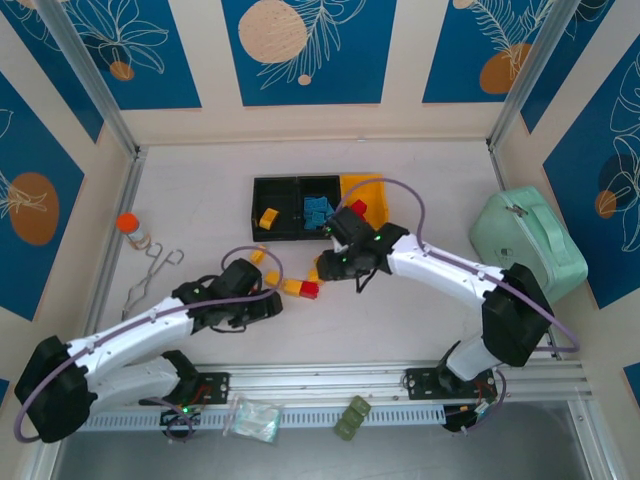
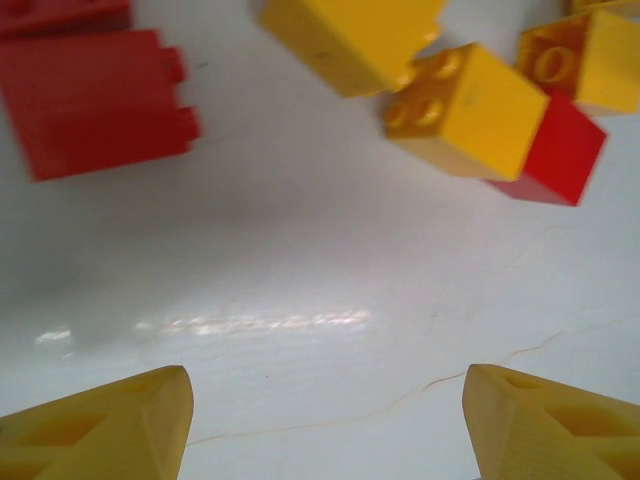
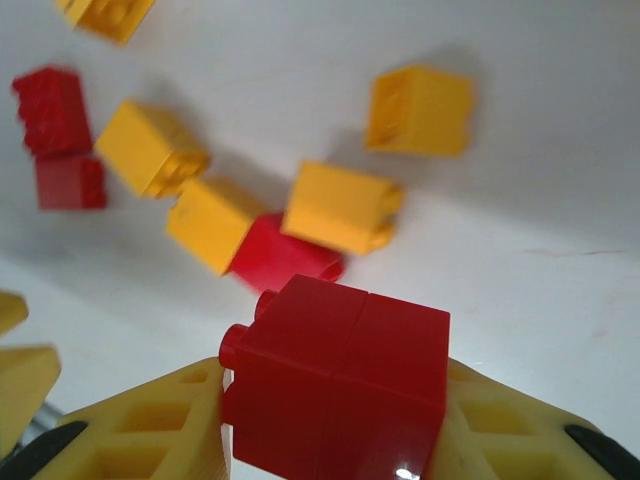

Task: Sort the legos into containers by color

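Two joined red legos fill the right pincer (image 3: 330, 425); the left pincer (image 2: 325, 425) gapes, half cropped.

The top external camera looks steeply down from above and behind the arm bases (image 1: 440, 382), far enough back to take in the whole white table (image 1: 420, 170). The left wrist camera sits very near the tabletop and faces out between the spread fingertips of the left gripper (image 2: 325, 430). The right wrist camera, also close, looks past the red bricks (image 3: 340, 385) clamped in the right gripper (image 3: 330, 435). All three views share the loose legos (image 1: 296, 284) at mid-table.
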Motion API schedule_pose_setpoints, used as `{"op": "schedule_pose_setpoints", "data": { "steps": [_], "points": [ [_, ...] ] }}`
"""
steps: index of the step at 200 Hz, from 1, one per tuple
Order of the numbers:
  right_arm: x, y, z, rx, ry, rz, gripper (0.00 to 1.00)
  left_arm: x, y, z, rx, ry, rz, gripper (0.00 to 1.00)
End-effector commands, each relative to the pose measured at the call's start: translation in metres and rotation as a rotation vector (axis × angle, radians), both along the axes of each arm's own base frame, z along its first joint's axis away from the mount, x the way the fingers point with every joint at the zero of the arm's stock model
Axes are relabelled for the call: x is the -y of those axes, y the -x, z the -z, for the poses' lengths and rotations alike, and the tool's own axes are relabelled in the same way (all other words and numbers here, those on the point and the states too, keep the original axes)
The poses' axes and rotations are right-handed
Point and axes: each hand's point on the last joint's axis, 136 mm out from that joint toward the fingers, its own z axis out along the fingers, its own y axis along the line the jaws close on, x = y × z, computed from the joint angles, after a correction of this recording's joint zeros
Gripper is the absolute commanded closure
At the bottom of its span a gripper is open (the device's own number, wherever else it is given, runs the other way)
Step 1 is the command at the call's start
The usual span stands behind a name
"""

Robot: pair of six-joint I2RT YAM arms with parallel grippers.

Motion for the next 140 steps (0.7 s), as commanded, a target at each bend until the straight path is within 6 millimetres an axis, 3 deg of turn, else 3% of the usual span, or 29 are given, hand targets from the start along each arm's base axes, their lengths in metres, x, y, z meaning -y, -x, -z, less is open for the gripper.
{"op": "schedule_pose_setpoints", "data": {
  "steps": [1, 35, 66, 102, 140],
  "points": [
    [0.034, -0.022, -0.012, 0.035, 0.026, 0.073, 0.60, 0.025, -0.010, -0.015, 0.049, 0.053, 0.065, 0.29],
    [0.070, -0.066, -0.021, 0.076, 0.050, 0.191, 0.60, 0.042, -0.014, -0.018, 0.059, 0.059, 0.099, 0.29],
    [0.087, -0.101, -0.025, 0.113, 0.084, 0.250, 0.60, 0.059, -0.019, -0.025, 0.084, 0.079, 0.132, 0.29],
    [0.097, -0.134, -0.017, 0.126, 0.146, 0.283, 0.60, 0.074, -0.023, -0.030, 0.096, 0.087, 0.164, 0.29],
    [0.097, -0.156, -0.004, 0.115, 0.192, 0.294, 0.60, 0.079, -0.022, -0.028, 0.094, 0.087, 0.177, 0.29]
  ]
}}
